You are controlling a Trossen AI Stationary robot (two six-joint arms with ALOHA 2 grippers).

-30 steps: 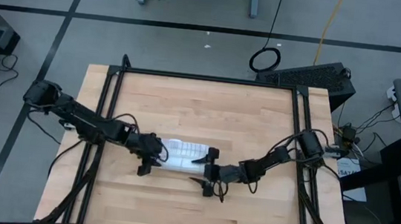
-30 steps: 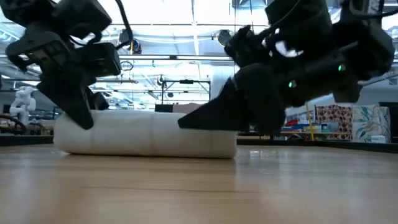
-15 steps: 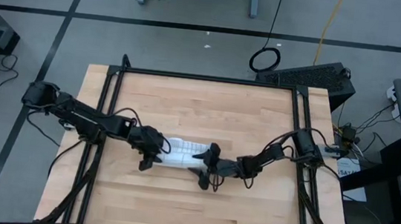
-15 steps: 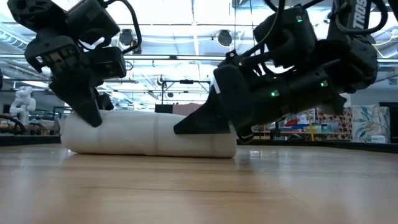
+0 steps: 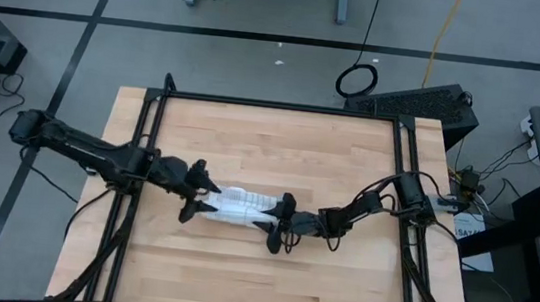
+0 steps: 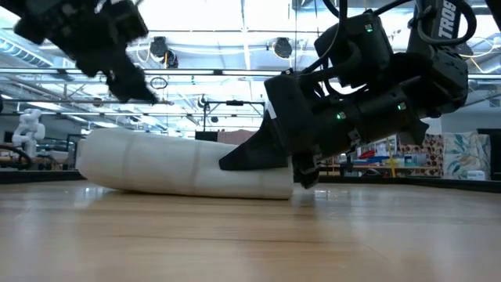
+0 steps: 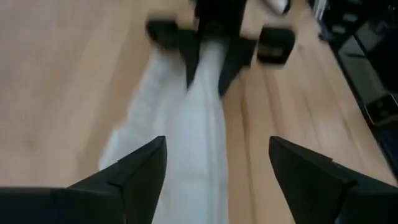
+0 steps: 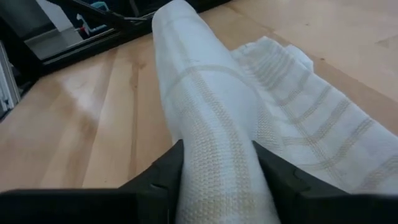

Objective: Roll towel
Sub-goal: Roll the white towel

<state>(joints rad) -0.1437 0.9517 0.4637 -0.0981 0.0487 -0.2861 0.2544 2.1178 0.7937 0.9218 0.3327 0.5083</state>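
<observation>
The towel (image 5: 234, 206) is a white roll with fine check lines, lying lengthwise left to right near the middle of the wooden table (image 5: 271, 141). In the right wrist view a looser, partly unrolled flap (image 8: 305, 118) spreads on the wood beside the roll (image 8: 205, 124). My right gripper (image 5: 278, 222) is shut on the roll's right end (image 6: 266, 176). My left gripper (image 5: 195, 193) hangs open above the roll's left end, clear of it, and is seen high up in the low view (image 6: 129, 74). Its fingers stand wide apart over the towel (image 7: 199, 124). My right gripper pinches the roll's right end (image 8: 214, 180) between its two fingers (image 8: 163, 174), one on each side of the roll. The fingers come from the table's right side, slanting slightly down, and lie along the roll. The roll rests on the table.
A black frame (image 5: 275, 105) runs along the table's far edge, with rails (image 5: 146, 138) down both sides. Bare wood lies beyond the towel and in front of it (image 5: 256, 280). A black box (image 5: 421, 102) sits off the table at the far right.
My left gripper has opened, let go of the roll's left end, and risen up. My right gripper has turned about its own axis and shut on the roll's right end. The roll stays on the table.
</observation>
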